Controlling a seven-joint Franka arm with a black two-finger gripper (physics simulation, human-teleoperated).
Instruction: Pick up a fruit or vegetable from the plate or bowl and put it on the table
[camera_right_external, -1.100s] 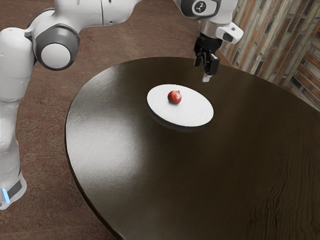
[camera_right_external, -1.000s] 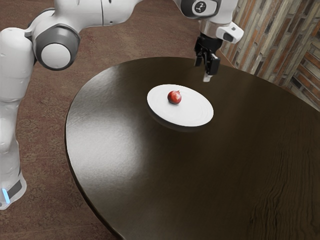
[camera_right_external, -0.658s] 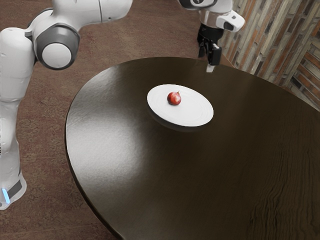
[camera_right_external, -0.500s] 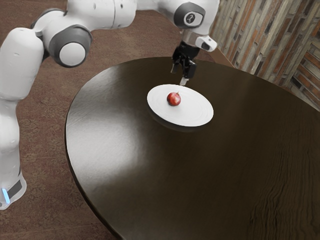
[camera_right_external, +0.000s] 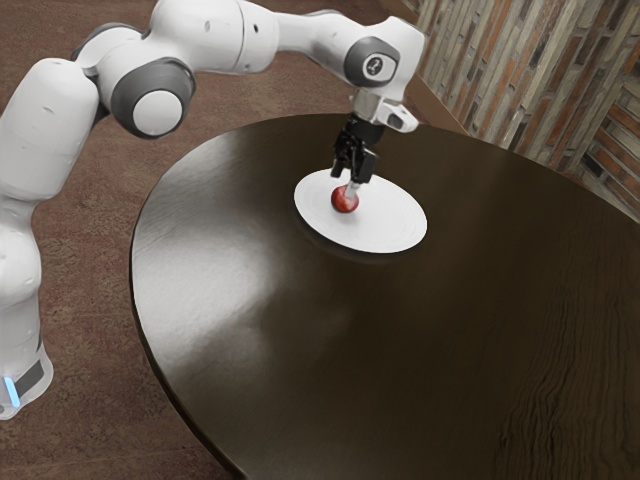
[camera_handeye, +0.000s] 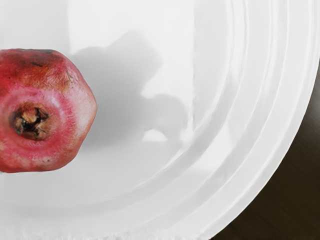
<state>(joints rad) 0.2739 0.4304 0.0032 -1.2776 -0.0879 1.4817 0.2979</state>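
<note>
Red pomegranate (camera_handeye: 57, 105), crown (camera_handeye: 31, 122) upward, on round white plate (camera_right_external: 390, 225).

Pomegranate (camera_right_external: 341, 204) on the plate (camera_right_external: 395, 222), plate on the table (camera_right_external: 300, 350)

In the exterior view I see the pomegranate on the plate, a little to that view's left of its middle and inside the rim. The plate lies near the table's far edge. I have my gripper (camera_right_external: 350, 187) above the plate, at the pomegranate. Behind the table, toward the exterior view's right, stands a wall (camera_right_external: 530, 85); my arm (camera_right_external: 215, 35) comes in from that view's left

Brick-patterned wall (camera_right_external: 530, 70), brown floor (camera_right_external: 90, 240).
</note>
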